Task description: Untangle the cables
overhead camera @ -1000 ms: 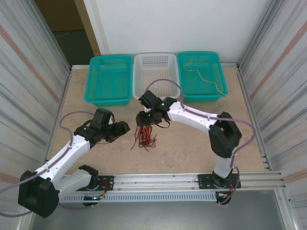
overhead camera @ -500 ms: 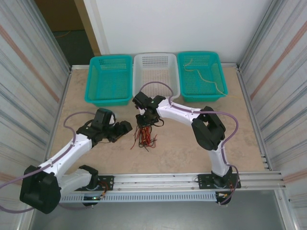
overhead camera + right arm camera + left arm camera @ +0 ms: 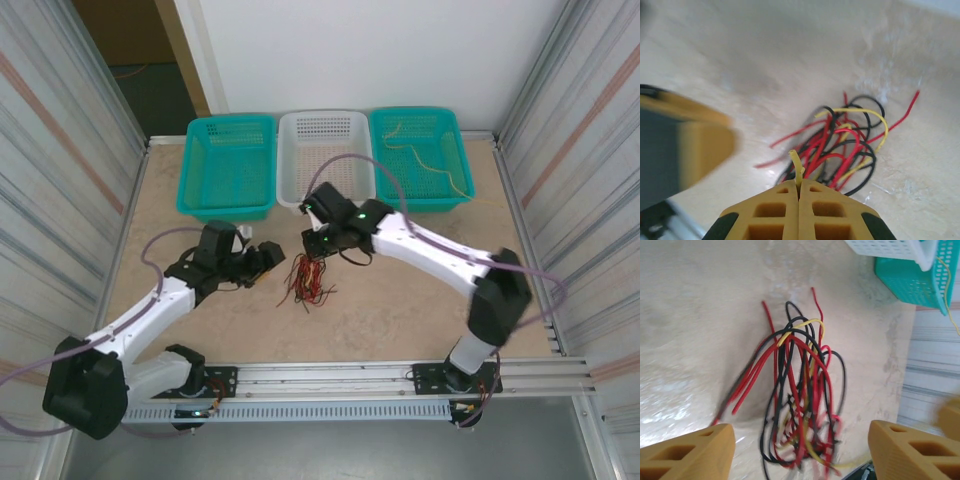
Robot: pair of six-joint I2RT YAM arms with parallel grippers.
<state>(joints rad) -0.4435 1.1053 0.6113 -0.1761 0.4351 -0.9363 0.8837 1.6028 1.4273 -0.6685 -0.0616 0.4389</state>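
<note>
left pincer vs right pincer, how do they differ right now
The left pincer is open, fingers wide apart, gripping nothing; the right pincer is shut on a pale yellow cable whose end pokes up between its fingers. In the top view the left pincer sits left of the cable tangle, the right pincer at its far end. Both have yellow-orange fingers and face the tangle.

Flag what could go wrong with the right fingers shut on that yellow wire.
Slip: the right gripper pinches the yellow cable with just a short stub past the fingers; tension could pull it free.
Drag: the left gripper is open to the left of the tangle, not pinning it, so pulling may lift the whole bundle.
Collision: both grippers work close together at the tangle.
</note>
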